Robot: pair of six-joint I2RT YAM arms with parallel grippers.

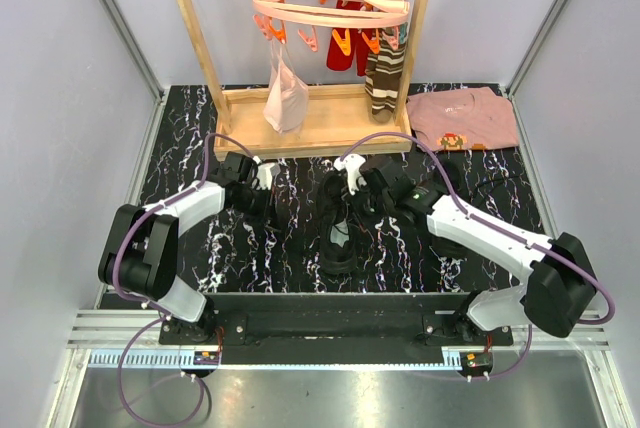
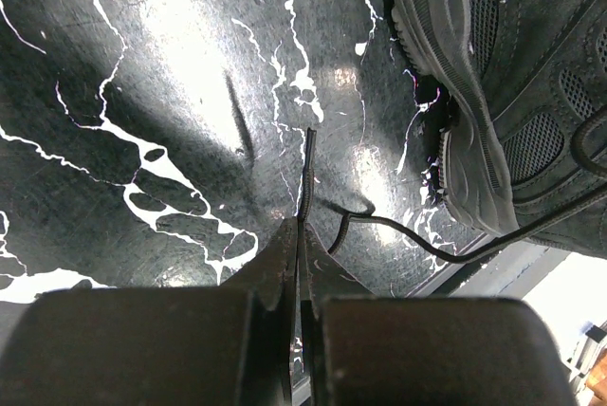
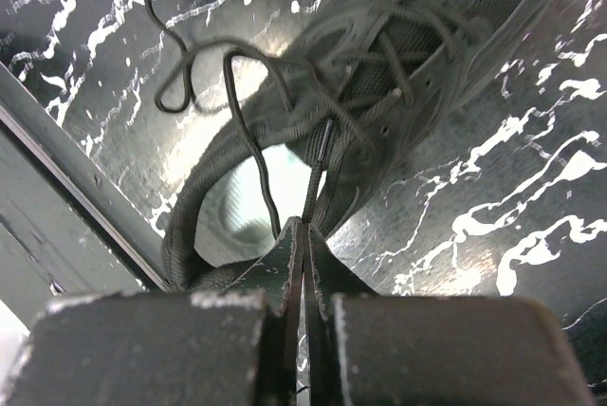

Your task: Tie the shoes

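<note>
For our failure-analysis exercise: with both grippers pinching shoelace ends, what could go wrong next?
1. The left gripper pinches its lace close to the tip, so it may slip free.
2. The right gripper holds a lace end near loose loops that could snag.
3. Nothing pins the shoe; pulling may drag it.

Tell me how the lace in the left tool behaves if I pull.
Probably floppy: the lace sags in a curve between the left tool and the shoe. Likely to slip, being pinched only near its thin end. The small shoe may slide on the glossy table once slack runs out.
</note>
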